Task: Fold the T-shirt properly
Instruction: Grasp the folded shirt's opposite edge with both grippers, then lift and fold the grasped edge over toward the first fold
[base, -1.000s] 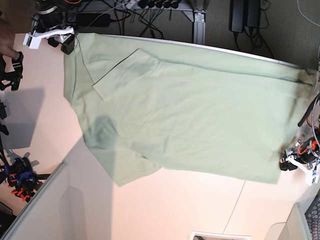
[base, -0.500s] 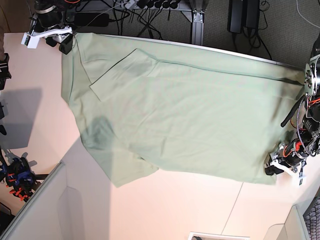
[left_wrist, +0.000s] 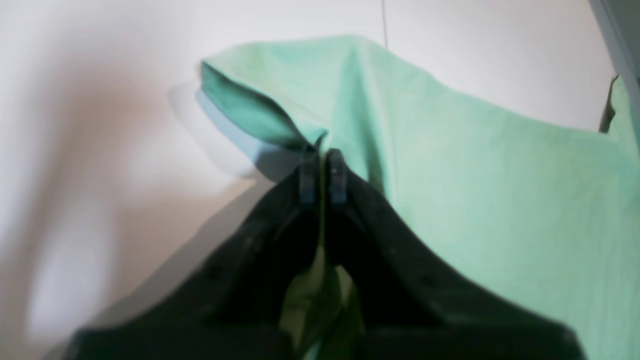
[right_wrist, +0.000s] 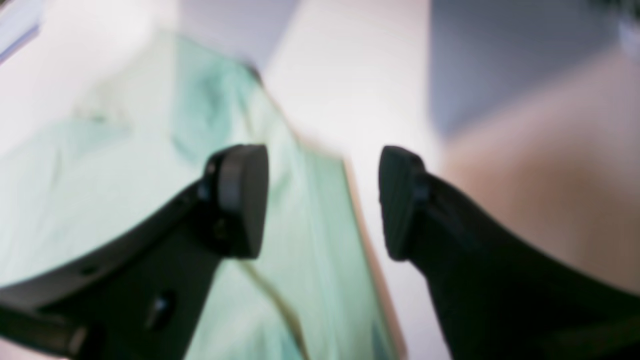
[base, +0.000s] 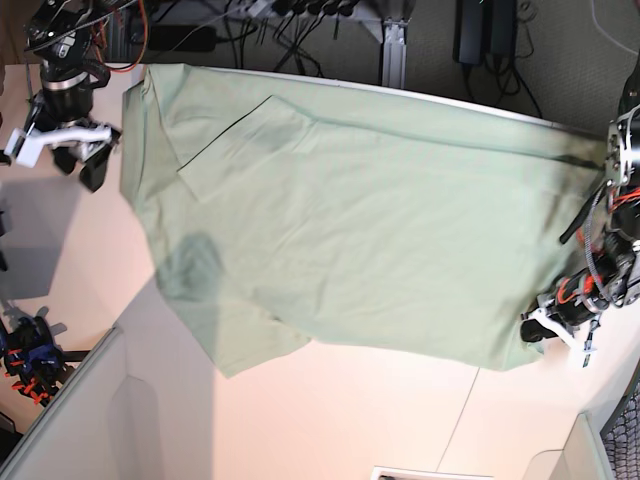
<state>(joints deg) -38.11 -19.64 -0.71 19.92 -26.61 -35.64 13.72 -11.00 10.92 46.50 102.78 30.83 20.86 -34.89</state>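
The pale mint-green T-shirt lies spread flat across the table, one sleeve folded over its body at the upper left. My left gripper is shut on the shirt's hem corner at the right; in the left wrist view the gripper pinches a raised fold of the cloth. My right gripper is open and empty, just left of the shirt's left edge. In the right wrist view the gripper hangs open above the shirt's edge. Collar, buttons and logo are hidden.
Cables and a power strip hang behind the table's far edge. A grey panel stands at the lower left and another at the lower right. A blue and orange clamp sits at the left edge.
My right gripper has left the shirt's top-left corner, moved down and left, and now stands open. My left gripper has moved left, drawing the hem corner inward.
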